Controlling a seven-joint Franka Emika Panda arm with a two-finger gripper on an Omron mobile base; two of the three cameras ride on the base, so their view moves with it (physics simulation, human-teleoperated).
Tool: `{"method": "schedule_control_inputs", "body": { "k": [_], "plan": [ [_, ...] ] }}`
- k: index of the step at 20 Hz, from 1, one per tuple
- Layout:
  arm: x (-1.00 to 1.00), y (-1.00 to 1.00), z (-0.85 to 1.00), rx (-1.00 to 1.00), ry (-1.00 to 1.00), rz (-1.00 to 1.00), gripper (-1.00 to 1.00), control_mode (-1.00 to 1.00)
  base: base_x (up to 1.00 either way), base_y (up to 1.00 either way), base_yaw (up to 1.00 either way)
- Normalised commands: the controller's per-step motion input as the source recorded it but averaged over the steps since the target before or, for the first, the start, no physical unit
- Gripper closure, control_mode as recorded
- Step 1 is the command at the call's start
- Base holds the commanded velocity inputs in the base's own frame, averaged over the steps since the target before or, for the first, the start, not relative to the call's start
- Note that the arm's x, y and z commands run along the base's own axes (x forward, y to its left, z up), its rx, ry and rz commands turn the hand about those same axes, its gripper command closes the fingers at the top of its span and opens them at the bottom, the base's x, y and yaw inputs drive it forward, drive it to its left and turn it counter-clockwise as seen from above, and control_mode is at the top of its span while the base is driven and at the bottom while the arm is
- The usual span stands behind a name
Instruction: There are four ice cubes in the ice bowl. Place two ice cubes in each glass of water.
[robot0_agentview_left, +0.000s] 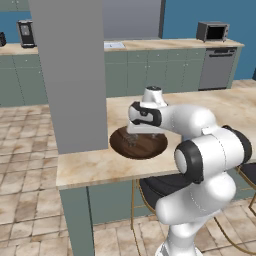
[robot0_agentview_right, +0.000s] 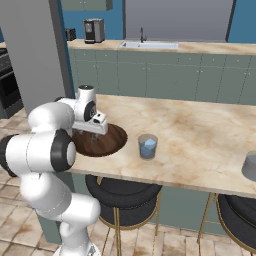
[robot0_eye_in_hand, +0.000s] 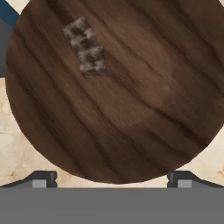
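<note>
The ice bowl (robot0_eye_in_hand: 131, 109), wide and of dark grained wood, lies right under my hand. Two ice cubes (robot0_eye_in_hand: 85, 48), pale and see-through, touch each other at its upper left in the hand view. My gripper (robot0_eye_in_hand: 113, 180) hangs open above the bowl with nothing between its fingers. From the base views the gripper (robot0_agentview_left: 134, 140) (robot0_agentview_right: 92, 134) points down over the ice bowl (robot0_agentview_left: 150, 147) (robot0_agentview_right: 112, 137). One glass of water (robot0_agentview_right: 147, 146) stands right of the bowl and shows bright blue inside. A second grey glass (robot0_agentview_right: 249, 167) is cut by the right edge.
The bowl sits near the front edge of a marble island counter (robot0_agentview_right: 200, 130). A grey pillar (robot0_agentview_left: 70, 75) rises at the counter's left end. Black stools (robot0_agentview_right: 122, 197) stand below the front edge. Back cabinets carry a sink (robot0_agentview_right: 148, 45), coffee machine (robot0_agentview_right: 93, 30) and microwave (robot0_agentview_left: 212, 31).
</note>
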Motion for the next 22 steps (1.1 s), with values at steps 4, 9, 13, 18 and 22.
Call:
{"method": "schedule_control_inputs", "body": {
  "k": [4,9,13,18,22],
  "plan": [
    [0.33,0.19,-0.07,0.0,0.0,0.0,-1.0,-1.0,0.0,0.0,0.0],
    [0.11,0.19,-0.16,0.03,-0.01,0.0,-1.0,-1.0,0.0,0.0,0.0],
    [0.18,0.02,-0.27,0.01,-0.04,0.0,-1.0,-1.0,0.0,0.0,0.0],
    [0.3,0.0,-0.38,0.0,-0.03,0.0,-1.0,-1.0,0.0,0.0,0.0],
    [0.25,0.0,-0.2,0.0,-0.09,0.0,-1.0,-1.0,0.0,0.0,0.0]
  ]
}}
